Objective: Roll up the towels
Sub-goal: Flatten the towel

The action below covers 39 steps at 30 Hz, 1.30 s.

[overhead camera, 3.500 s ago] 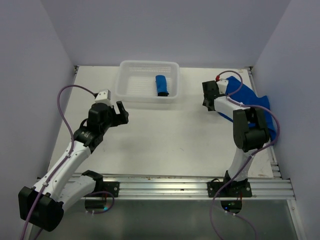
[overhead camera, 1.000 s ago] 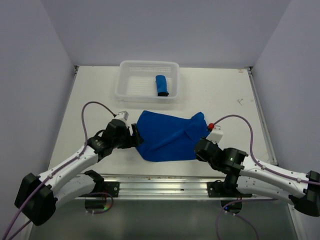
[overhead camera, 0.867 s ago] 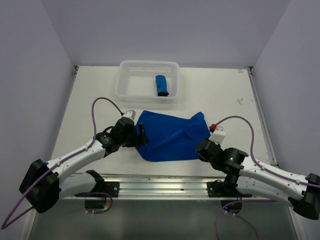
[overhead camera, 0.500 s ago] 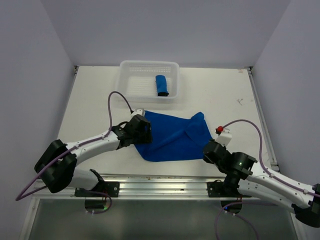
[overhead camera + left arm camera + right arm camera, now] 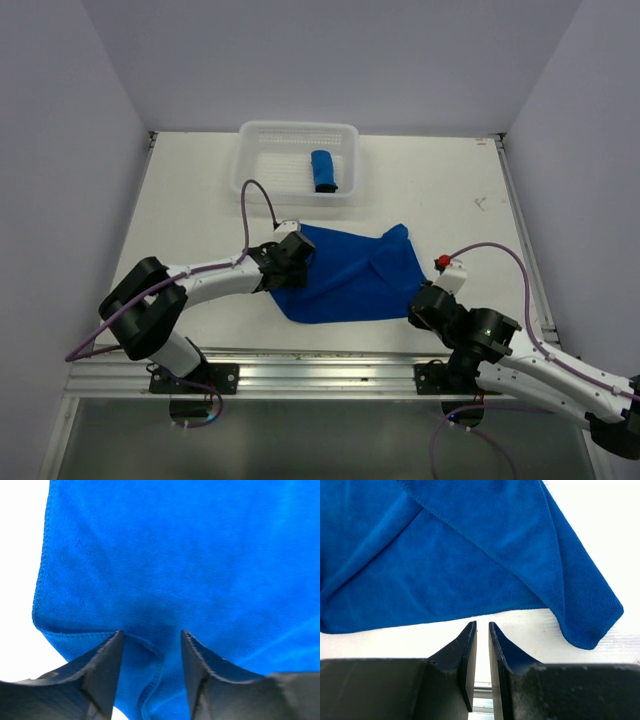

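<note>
Lilac walls [image 5: 330, 60], white table [image 5: 190, 200]

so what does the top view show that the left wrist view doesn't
Only the top view: the white basket at the far side with a rolled towel in it, and the full outline of the spread towel. Only the left wrist view: the left fingers apart, straddling a raised fold at that towel's stitched hem. Both: the blue spread towel lying on the white table.
</note>
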Each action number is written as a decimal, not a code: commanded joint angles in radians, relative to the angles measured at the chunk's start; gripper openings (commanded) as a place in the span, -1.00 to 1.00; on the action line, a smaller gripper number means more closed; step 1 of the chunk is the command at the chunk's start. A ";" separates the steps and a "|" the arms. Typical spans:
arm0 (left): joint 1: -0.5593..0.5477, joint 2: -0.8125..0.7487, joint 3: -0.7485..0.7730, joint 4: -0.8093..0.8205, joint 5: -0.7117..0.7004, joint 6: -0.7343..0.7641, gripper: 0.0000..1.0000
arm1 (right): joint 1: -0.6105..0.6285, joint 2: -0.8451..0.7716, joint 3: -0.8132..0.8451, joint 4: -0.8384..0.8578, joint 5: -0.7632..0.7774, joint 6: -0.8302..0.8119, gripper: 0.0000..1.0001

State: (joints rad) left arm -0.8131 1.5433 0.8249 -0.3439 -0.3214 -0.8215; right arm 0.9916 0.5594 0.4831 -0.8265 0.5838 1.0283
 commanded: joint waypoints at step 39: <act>0.018 -0.316 -0.003 -0.228 -0.268 -0.064 -1.00 | -0.021 0.114 0.055 -0.019 0.010 -0.010 -0.44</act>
State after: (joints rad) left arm -0.8341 1.3247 0.8314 -0.5346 -0.5140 -0.8795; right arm 0.9833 0.6308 0.4763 -0.8310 0.5808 1.0206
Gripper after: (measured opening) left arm 0.009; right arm 0.262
